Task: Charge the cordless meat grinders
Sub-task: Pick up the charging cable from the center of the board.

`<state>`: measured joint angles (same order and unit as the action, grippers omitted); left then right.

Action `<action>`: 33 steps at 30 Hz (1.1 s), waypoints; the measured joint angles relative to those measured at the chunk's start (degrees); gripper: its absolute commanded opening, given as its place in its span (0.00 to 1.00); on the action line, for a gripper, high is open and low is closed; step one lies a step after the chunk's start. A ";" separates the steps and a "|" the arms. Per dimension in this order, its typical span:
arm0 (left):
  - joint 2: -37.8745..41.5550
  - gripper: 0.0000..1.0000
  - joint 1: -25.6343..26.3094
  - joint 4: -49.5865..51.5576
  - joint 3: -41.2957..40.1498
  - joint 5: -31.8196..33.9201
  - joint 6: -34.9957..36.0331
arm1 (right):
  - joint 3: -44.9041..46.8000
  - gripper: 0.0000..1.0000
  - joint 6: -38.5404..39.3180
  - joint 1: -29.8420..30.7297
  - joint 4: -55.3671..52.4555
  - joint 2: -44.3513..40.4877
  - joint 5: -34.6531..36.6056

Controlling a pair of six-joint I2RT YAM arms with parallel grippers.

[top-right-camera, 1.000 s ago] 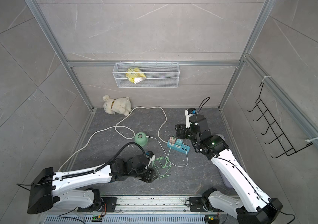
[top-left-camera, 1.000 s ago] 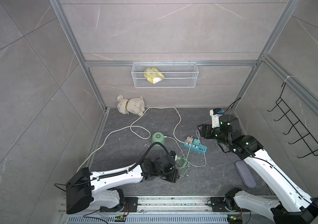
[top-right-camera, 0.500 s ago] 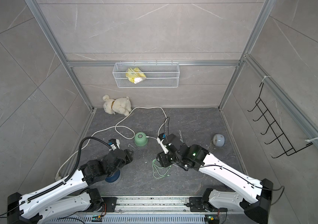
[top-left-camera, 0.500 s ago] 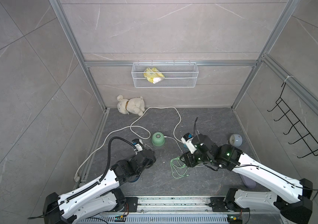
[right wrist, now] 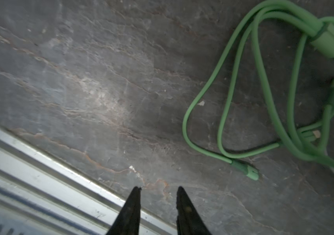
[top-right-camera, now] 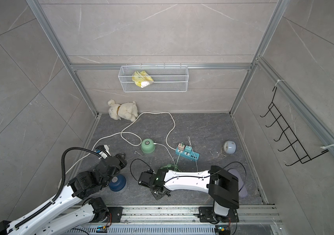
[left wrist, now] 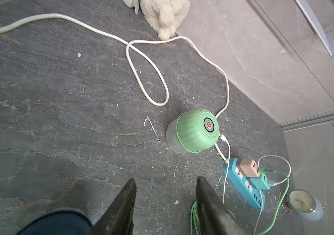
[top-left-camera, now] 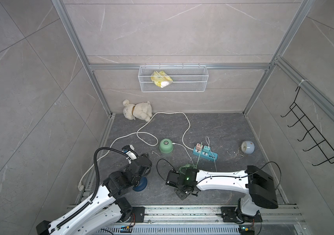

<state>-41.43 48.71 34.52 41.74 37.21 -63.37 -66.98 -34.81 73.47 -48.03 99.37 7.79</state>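
Right arm: has swung back toward the front rail, over the green cable (right wrist: 185,122), uncovering the power strip (top-left-camera: 204,155).
Right claw (right wrist: 158,189): narrow gap, empty.
Left claw (left wrist: 166,181): wide, empty.
Mint grinder (top-left-camera: 165,145): mid-floor, with a white lead in its side.
Navy grinder (top-right-camera: 117,182): front left beside the left arm, no cable seen.
Next move: pinch the free plug (right wrist: 250,175) by its body, line it up with the navy port, and steady that grinder with the left claw.
Writing: red mark on the mint button, unreadable; no brand legible.

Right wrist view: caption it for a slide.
Right gripper, fingers apart, above slate floor near a coiled green cable, its plug lying free.
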 measured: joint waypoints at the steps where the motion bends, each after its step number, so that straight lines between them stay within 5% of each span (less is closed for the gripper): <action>1: 0.28 0.50 0.00 0.24 0.00 0.22 0.00 | -0.39 0.29 -0.57 -0.13 0.02 0.74 0.55; 18: 1.92 0.50 0.00 1.68 0.00 0.31 0.83 | -1.57 0.22 -3.17 -6.34 4.79 6.95 0.96; 33: 2.23 0.50 0.00 2.38 0.00 0.31 0.90 | -1.53 0.00 -4.22 -7.30 6.71 8.07 -1.49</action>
<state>-39.20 48.71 36.91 41.74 37.52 -62.48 -68.51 -39.03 66.17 -41.32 107.44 6.31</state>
